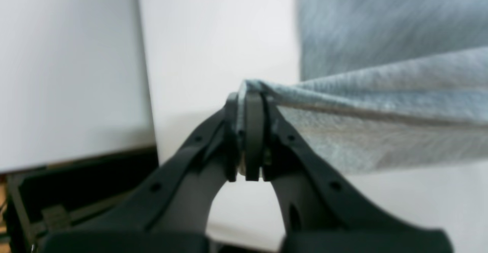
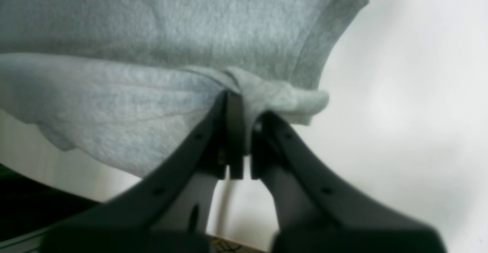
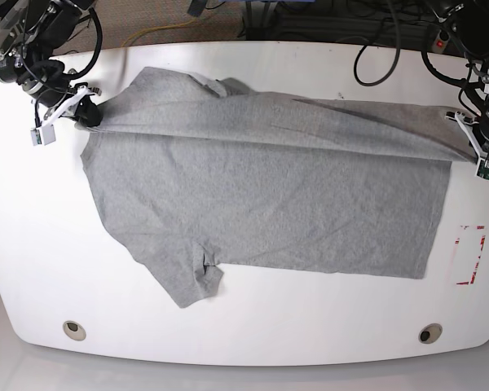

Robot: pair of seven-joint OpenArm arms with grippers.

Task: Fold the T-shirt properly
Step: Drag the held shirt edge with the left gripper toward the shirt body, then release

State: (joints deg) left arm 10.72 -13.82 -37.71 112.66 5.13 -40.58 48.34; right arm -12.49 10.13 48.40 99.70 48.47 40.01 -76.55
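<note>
I see the grey T-shirt [image 3: 269,204] spread across the white table [image 3: 244,346], far edge lifted and stretched. Left tool [image 1: 248,96] clenched on the hem corner; right tool [image 2: 238,96] clenched on bunched fabric by a sleeve.

Base view overhead, looking down; wrist views close behind tools; all share T-shirt [image 3: 261,195]

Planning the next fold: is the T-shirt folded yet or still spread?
Mostly spread. The T-shirt lies open on the table; only its far edge is lifted.
</note>
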